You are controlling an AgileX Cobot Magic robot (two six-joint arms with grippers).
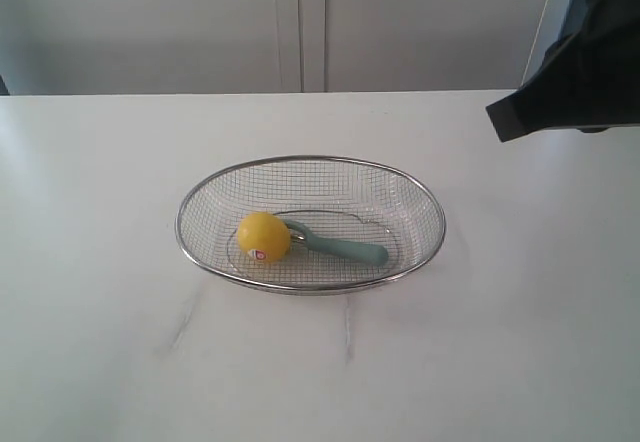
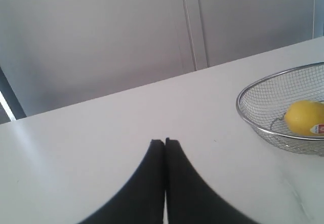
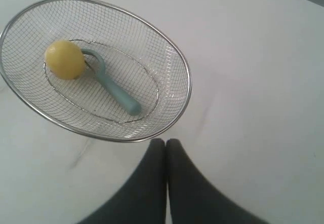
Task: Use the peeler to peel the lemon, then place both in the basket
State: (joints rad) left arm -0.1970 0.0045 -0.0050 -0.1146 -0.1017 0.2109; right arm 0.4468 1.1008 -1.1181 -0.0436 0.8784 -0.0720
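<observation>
The yellow lemon [image 1: 263,236] [image 2: 305,117] [image 3: 64,59] lies in the silver wire basket [image 1: 425,200] [image 2: 243,113] [image 3: 183,72], its sticker facing front. Beside it rests the teal peeler [image 1: 348,250] [image 3: 116,95], blade head tucked against the lemon. My left gripper [image 2: 165,142] is shut with nothing in it, above bare table well away from the basket; it does not show in the exterior view. My right gripper [image 3: 165,142] is shut and empty, hovering high above the table, well to the right of the basket. The right arm [image 1: 580,72] shows as a dark shape at the upper right of the exterior view.
The white table [image 1: 120,342] spreads wide around the basket, with faint scuff lines in front of it. A pale panelled wall [image 1: 300,22] stands behind the table's far edge.
</observation>
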